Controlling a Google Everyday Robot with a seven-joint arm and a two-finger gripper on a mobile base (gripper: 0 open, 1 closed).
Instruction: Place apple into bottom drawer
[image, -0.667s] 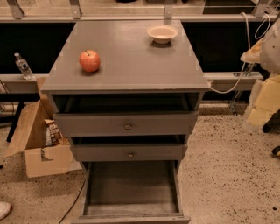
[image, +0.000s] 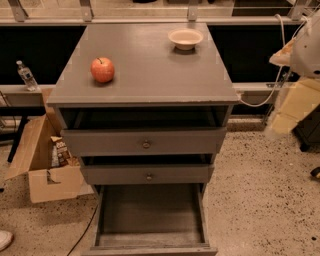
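Far left: water bottle (image: 25, 75) on a ledge, open cardboard box (image: 44, 167) on the floor beside the cabinet, neither part of the task. The apple (image: 102, 70) sits upright on the left of the desk (image: 150, 80), near the front edge, stem up, nothing touching it. Below, the two knob drawers (image: 146, 144) stick out a little, and the bottom drawer (image: 150, 212) is pulled well out with a bare grey floor (ready to receive). The cream bowl (image: 185, 38) is at the back right of the desk, well apart from the apple. At the right edge, off the desk, hangs the pale robot arm (image: 305, 47); the jaws are somewhere in that shape, fully open, and they hold no apple. Against 0.7 s ago: apple, bowl and drawers are in the same spots and the arm has barely shifted. So the task looks unstarted; the reach to the apple comes first.
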